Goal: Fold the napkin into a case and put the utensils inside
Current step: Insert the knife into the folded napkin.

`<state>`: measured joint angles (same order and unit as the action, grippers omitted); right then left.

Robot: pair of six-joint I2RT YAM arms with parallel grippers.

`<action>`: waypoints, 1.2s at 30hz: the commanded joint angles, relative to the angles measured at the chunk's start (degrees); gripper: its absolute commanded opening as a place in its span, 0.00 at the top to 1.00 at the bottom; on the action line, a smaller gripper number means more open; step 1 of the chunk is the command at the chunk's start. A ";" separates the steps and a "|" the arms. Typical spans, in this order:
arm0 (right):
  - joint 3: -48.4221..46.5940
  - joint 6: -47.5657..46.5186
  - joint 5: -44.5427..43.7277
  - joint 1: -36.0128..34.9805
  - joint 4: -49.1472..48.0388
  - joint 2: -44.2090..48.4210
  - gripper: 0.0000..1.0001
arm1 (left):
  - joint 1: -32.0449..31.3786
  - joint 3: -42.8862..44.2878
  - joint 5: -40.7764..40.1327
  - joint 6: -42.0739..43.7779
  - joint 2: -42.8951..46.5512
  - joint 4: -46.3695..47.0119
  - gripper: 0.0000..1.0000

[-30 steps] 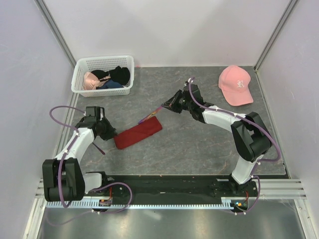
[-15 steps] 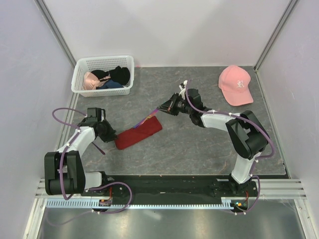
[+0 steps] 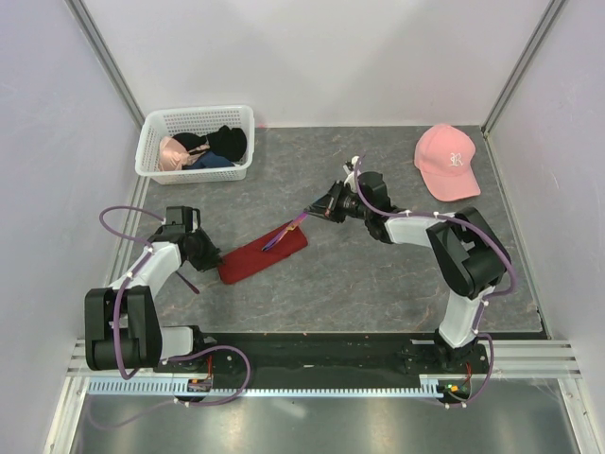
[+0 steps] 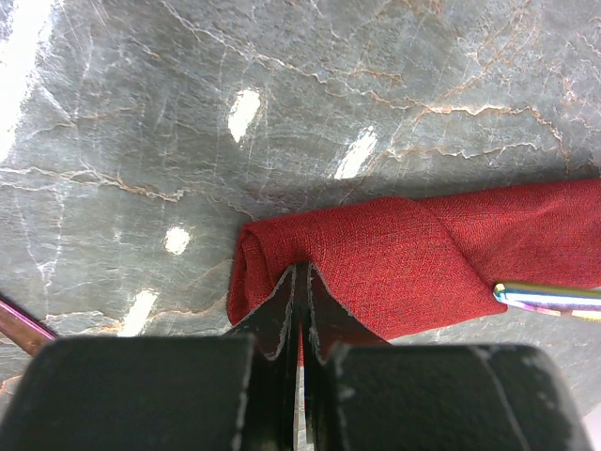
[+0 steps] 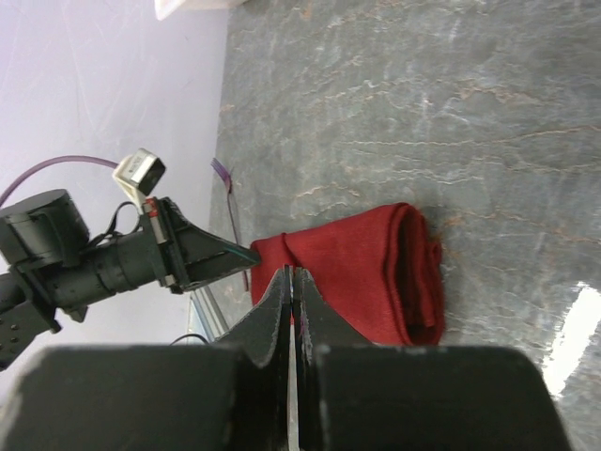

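The dark red napkin [image 3: 265, 252] lies as a narrow folded case left of the table's middle. It also shows in the left wrist view [image 4: 404, 258] and in the right wrist view [image 5: 366, 272]. My left gripper [image 3: 212, 255] is shut on its left end [image 4: 299, 282]. My right gripper [image 3: 312, 211] is shut on a thin iridescent utensil [image 3: 285, 231] just right of the case. The utensil slants down over the case's right half to its middle, and its tip shows in the left wrist view [image 4: 549, 298]. In the right wrist view my right gripper [image 5: 293, 280] hides most of the utensil.
A white basket [image 3: 151, 151] with black and pink garments stands at the back left. A pink cap [image 3: 448, 161] lies at the back right. A thin purple stick [image 3: 187, 281] lies on the table beside my left arm.
My right gripper has moved a little down and toward the case, bringing the utensil's tip over its middle. The left gripper has kept its hold.
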<state>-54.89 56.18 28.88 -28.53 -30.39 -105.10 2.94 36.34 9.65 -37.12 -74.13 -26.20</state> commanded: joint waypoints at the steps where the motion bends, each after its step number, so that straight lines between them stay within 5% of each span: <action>1: -0.56 -1.25 2.14 0.15 -5.02 -1.33 1.00 | 0.49 -0.57 0.02 1.70 0.04 0.62 0.98; 36: 2.78 20.10 -7.52 -9.96 -26.92 -13.38 1.00 | 0.49 -2.24 1.69 0.56 1.79 1.59 0.98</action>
<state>-51.00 72.97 23.11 -36.97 -51.40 -117.80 3.20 34.85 10.70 -37.15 -73.67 -24.71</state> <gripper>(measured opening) 0.009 0.025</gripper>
